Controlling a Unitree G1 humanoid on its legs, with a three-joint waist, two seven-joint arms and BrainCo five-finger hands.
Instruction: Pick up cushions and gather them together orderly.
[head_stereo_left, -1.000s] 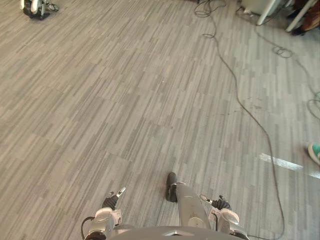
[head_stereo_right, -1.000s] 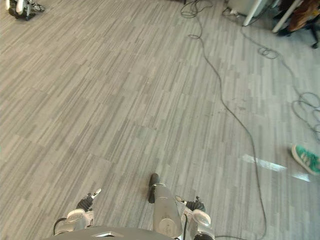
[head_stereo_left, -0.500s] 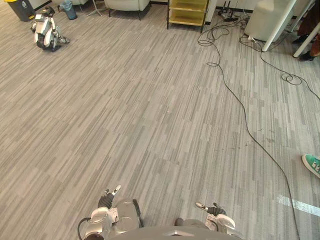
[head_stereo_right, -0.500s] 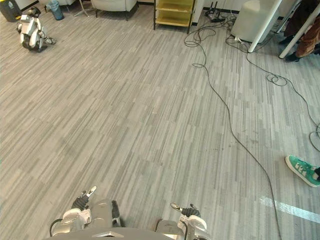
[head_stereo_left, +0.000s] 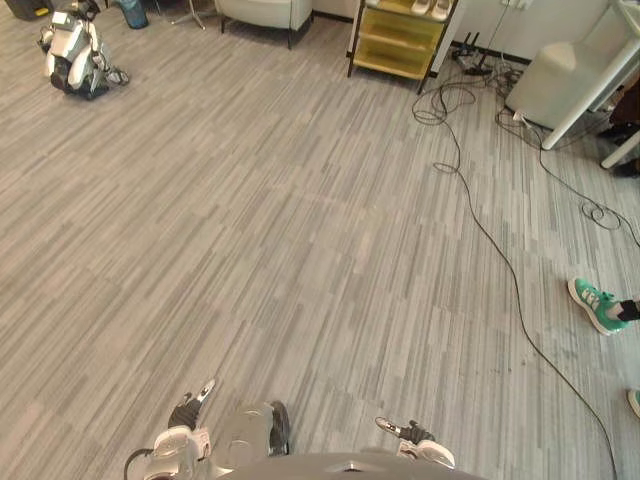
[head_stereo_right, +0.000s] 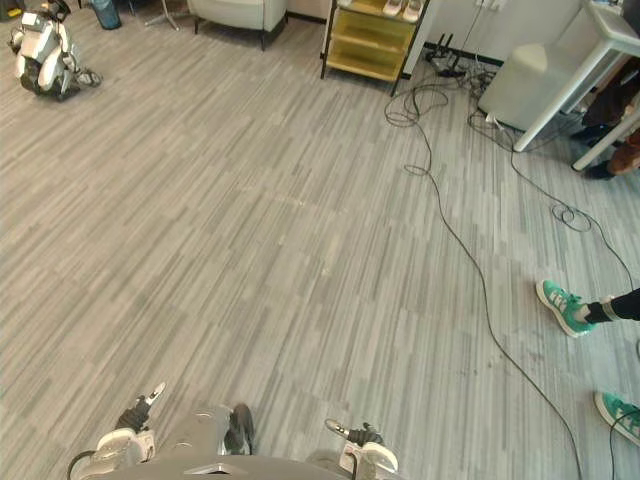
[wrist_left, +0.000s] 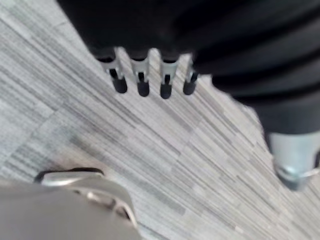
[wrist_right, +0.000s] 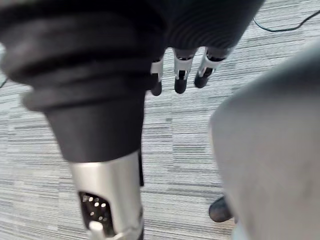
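Along the bottom edge of the head views, the left hand (head_stereo_left: 185, 412) and right hand (head_stereo_left: 415, 437) hang straight-fingered and empty over the floor (head_stereo_left: 300, 220), so which is nearer a cushion cannot be told.

floor (head_stereo_left: 250, 230): matt grey wood-look planks | left hand (wrist_left: 150, 35): matt ribbed dark cover
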